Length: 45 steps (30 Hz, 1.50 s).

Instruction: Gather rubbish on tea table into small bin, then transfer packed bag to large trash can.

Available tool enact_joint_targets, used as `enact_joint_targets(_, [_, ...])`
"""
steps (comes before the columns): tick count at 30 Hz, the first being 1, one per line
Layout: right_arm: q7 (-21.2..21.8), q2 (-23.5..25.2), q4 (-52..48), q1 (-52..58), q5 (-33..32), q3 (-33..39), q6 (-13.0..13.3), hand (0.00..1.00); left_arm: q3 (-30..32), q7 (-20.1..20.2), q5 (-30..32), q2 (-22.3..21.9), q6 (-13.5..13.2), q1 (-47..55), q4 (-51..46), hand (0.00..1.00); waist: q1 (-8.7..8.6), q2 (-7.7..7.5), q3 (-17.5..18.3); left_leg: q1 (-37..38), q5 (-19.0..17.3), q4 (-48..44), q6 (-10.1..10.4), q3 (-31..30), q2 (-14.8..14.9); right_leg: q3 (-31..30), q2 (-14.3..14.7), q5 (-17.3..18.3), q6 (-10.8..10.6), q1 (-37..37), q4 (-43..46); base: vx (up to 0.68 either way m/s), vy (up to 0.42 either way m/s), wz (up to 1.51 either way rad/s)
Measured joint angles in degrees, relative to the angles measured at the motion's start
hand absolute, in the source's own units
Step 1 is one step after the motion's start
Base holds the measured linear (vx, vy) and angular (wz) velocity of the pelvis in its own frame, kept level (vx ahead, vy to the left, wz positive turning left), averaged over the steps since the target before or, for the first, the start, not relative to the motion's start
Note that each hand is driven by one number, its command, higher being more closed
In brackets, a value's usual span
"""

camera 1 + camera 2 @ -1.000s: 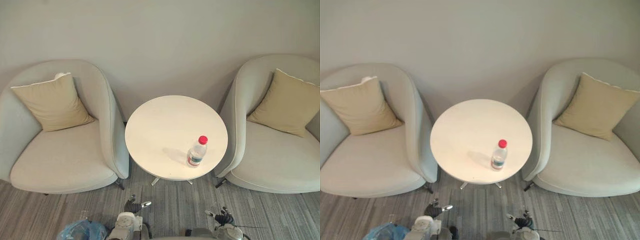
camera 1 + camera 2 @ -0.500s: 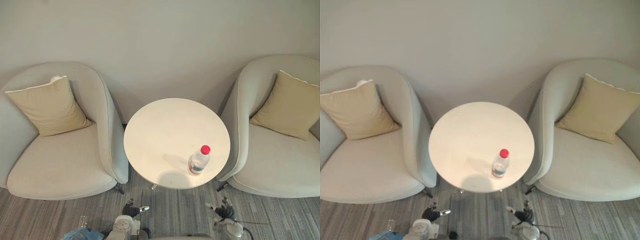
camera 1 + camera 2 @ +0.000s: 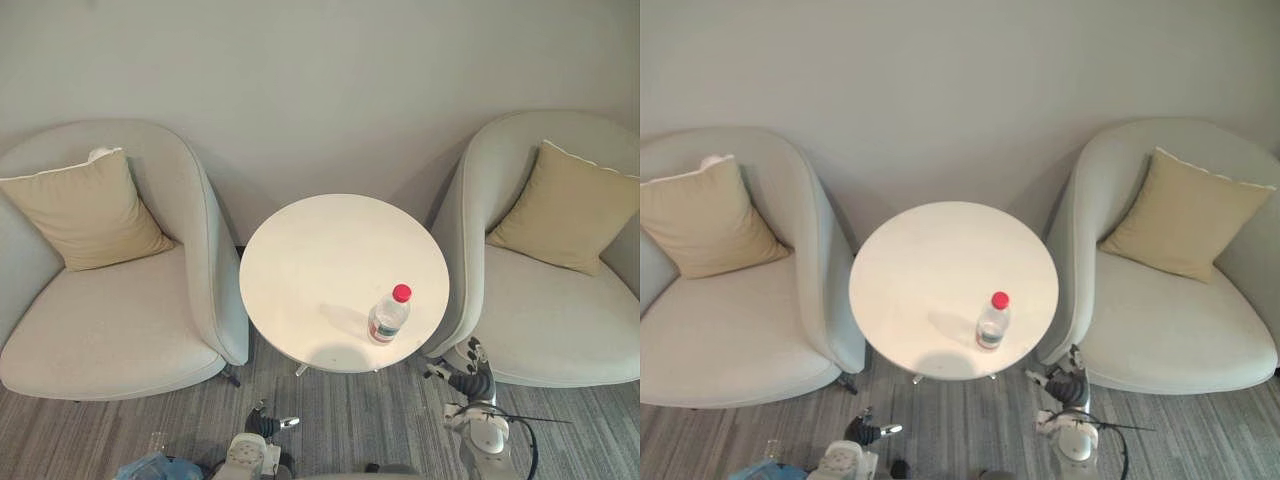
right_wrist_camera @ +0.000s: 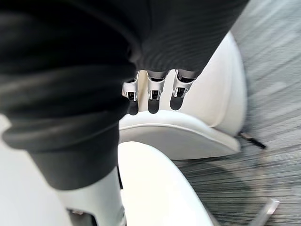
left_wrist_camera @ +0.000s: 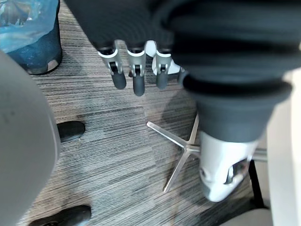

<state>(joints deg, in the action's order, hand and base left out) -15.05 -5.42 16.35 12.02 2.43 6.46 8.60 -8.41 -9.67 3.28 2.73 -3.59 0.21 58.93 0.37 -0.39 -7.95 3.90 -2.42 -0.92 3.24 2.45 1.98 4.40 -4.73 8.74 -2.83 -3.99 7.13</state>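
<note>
The red-capped bottle (image 3: 389,314) stands upright near the front right edge of the round surface (image 3: 320,250); its label is too small to read. The left hand (image 5: 137,75) and the right hand (image 4: 154,94) hang low, fingers relaxed, holding nothing.

**Both hands open and empty, the right held farther forward**

The left hand (image 3: 263,427) is seen low at the bottom edge of the head views, left of centre. Its fingers (image 5: 137,80) are seen hanging in a straight, relaxed row below the dark ribbed cover, and nothing is held in them. The right hand (image 3: 471,383) is held farther forward and higher in those views, at lower right, with the wrist below it. Its fingers (image 4: 153,101) are likewise extended side by side, uncurled, and nothing is grasped.
</note>
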Motion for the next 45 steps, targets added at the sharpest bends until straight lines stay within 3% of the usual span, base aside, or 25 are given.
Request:
enact_joint_targets(17, [0.5, -2.4, 5.1, -7.2, -0.3, -2.9, -0.1, 0.00, -0.4, 0.4, 0.0, 0.0, -0.1, 0.0, -0.4, 0.00, 0.16, 1.66, -0.8, -1.9, 0.2, -0.2, -0.2, -6.5, -0.7, 4.4, 0.0, -0.2, 0.2, -2.0, -2.5, 0.02, -0.016, 0.14])
enact_joint_targets(39, [1.0, -1.8, 11.9, -14.0, -0.9, -7.5, -0.1, 0.00, 0.1, 1.0, -0.1, 0.5, -1.0, 0.1, -1.5, 0.00, 0.57, 1.70, -2.8, -2.1, 0.5, -0.1, 0.0, -9.4, -1.0, 7.3, -0.1, -0.2, 0.3, -3.6, -3.5, 0.00, -0.002, 0.06])
enact_joint_targets(40, [1.0, -1.8, 12.5, -14.4, -1.3, -7.9, -0.1, 1.00, 0.1, 1.0, -0.1, 0.5, -1.0, 0.1, -1.5, 0.00, 0.74, 1.73, -2.8, -2.1, 0.5, -0.1, 0.0, -9.4, -1.0, 7.3, -0.1, -0.2, 0.3, -3.5, -3.5, 0.00, 0.000, 0.00])
enact_joint_targets(45, [0.9, -1.9, 14.7, -16.8, -2.6, -9.0, -0.2, 1.00, 0.3, 1.0, -0.5, 0.5, -1.1, 0.0, -2.3, 0.00, 1.82, 1.89, -3.2, -3.0, 0.6, -0.1, 0.0, -9.6, -1.1, 7.5, -0.1, -0.2, 0.3, -3.2, -3.6, 0.01, 0.001, 0.01])
